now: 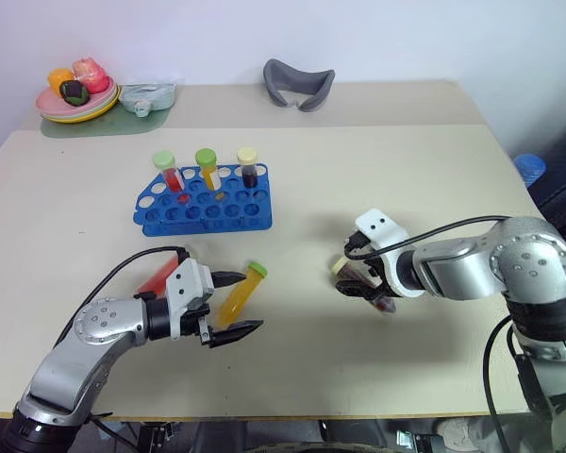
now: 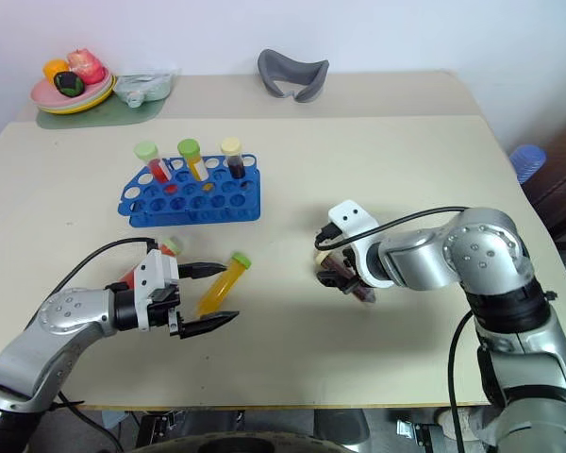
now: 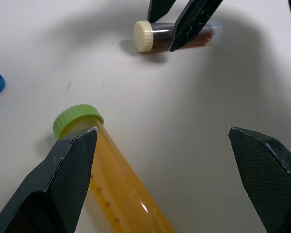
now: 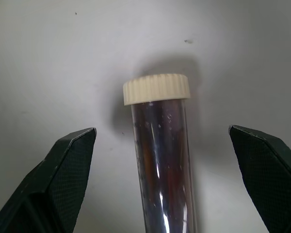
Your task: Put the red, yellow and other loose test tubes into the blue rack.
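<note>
My left gripper [image 1: 234, 304] is spread wide, its fingers straddling the yellow tube [image 1: 241, 294] without pinching it. This green-capped tube lies flat on the table [image 1: 434, 189], cap pointing away from me. One finger [image 3: 63, 179] sits just beside the tube wall; the other stands well apart, so closing should centre the tube between them. A red tube [image 1: 157, 276] lies flat just behind the same gripper, partly hidden by the wrist.

My right gripper [image 4: 160, 184] is also fully spread and holds nothing. It points steeply down over the dark tube [image 4: 162, 165], which lies flat with its cream cap [image 4: 156, 88] clear of both fingers. The tube runs down the middle of the gap, so the approach looks aligned for a grasp across the barrel.

The blue rack [image 1: 206, 203] stands farther back on the table, well apart from both grippers. Three capped tubes already stand upright in its rear row; most holes remain free.

Judgement: three tubes are left to rack. Each lies horizontal, so each must be tilted upright after lifting before it can enter a hole.
</note>
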Robot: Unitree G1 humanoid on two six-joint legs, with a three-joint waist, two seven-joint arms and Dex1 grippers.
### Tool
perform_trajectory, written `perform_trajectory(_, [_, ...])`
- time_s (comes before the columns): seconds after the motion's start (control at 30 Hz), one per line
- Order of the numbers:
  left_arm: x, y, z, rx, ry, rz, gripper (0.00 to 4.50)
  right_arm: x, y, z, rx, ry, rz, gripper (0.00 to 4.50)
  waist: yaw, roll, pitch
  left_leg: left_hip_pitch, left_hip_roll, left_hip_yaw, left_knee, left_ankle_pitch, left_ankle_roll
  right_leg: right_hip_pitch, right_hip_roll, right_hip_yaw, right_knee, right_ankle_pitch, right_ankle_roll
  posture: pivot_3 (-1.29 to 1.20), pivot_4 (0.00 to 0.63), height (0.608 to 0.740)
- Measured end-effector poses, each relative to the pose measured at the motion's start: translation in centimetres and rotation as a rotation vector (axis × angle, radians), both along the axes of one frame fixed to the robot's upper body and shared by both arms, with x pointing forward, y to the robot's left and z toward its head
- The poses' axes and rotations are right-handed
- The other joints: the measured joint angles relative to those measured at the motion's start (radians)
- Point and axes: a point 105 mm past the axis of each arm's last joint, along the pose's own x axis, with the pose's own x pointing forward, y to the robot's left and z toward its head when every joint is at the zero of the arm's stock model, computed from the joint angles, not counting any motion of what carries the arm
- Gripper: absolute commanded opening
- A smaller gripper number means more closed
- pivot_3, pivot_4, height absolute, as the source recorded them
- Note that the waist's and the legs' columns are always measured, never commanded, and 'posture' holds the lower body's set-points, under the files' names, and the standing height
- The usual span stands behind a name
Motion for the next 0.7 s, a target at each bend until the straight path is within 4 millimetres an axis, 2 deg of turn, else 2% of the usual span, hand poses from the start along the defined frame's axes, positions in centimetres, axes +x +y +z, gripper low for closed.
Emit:
perform_trajectory(0.43, [0.4, 0.0, 0.4, 0.007, -0.026, 0.013, 4.4, 0.3, 0.4, -0.9, -0.129, 0.008, -0.041, 4.5, 0.0, 0.0, 0.0, -0.001, 0.0, 0.0, 0.0, 0.0, 0.0, 0.0, 0.0, 0.0, 0.0, 0.0, 0.0, 0.0, 0.15, 0.74])
perform_trajectory(0.53, [0.5, 0.0, 0.3, 0.007, -0.026, 0.018, 4.5, 0.4, 0.4, -0.9, -0.14, 0.003, -0.055, 3.57, -0.001, 0.0, 0.0, 0.0, 0.0, 0.0, 0.0, 0.0, 0.0, 0.0, 0.0, 0.0, 0.0, 0.0, 0.0, 0.0, 0.15, 0.74])
perform_trajectory(0.63, [0.4, 0.1, 0.2, 0.008, -0.02, 0.022, 4.5, 0.4, 0.7, -0.9, -0.144, 0.005, -0.049, 2.14, 0.0, 0.0, 0.0, -0.001, 0.0, 0.0, 0.0, 0.0, 0.0, -0.001, 0.0, 0.0, 0.0, 0.0, 0.0, 0.0, 0.15, 0.74])
perform_trajectory(0.7, [0.4, 0.1, 0.2, 0.008, -0.022, 0.025, 4.5, 0.4, 0.9, -0.9, -0.153, 0.003, -0.037, 2.14, 0.0, 0.0, 0.0, -0.001, 0.0, 0.0, 0.0, 0.0, 0.0, -0.001, 0.0, 0.0, 0.0, 0.0, 0.0, 0.0, 0.15, 0.74])
